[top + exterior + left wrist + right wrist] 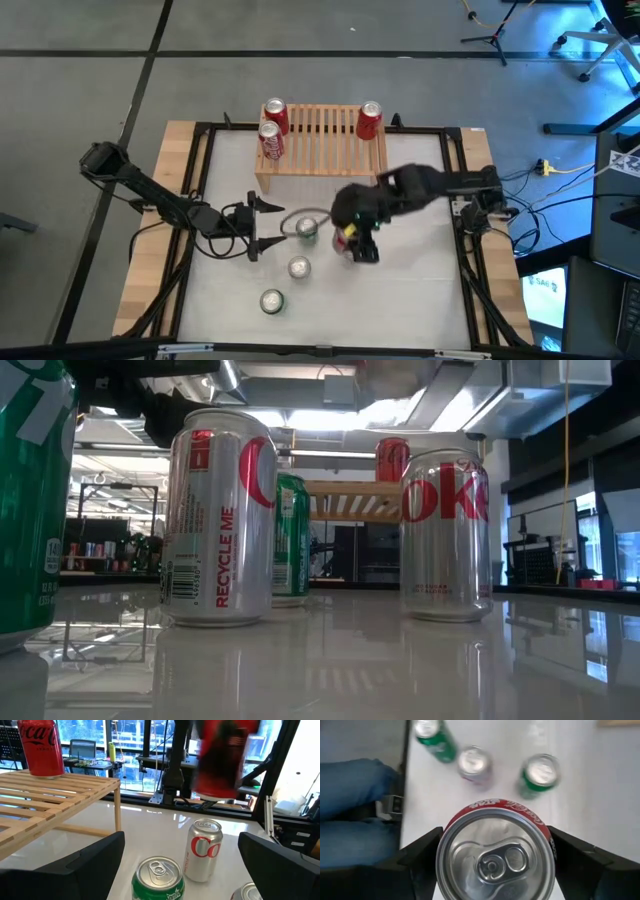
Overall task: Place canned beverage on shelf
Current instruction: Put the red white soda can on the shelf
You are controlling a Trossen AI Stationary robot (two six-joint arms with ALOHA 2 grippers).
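A red cola can (pixel 495 855) is up in the air in my right gripper (pixel 352 238), in front of the shelf; it shows as a red blur (pixel 220 760) in the left wrist view. The light-wood slatted shelf (pixel 320 140) stands on its legs at the table's far side, with three red cans upright on its top (pixel 275 115) (pixel 270 142) (pixel 368 120). My left gripper (pixel 258 222) waits open and level at the middle left, pointing at a green can (pixel 157 880) and a silver cola can (pixel 202 850). My right gripper pinches the red can between its two fingers (pixel 420 857), one on each opposite side of the can's wall just below the top rim (pixel 546 836). The fingers come slanting down from above. The can hangs upright, top up, lifted clear of the table.
Loose cans stand upright on the white table: a green one (pixel 306 230), a silver one (pixel 298 268) and a green one (pixel 272 300) toward the near edge. A black frame (pixel 200 200) rims the table. A person's legs (pixel 355 805) are beside it.
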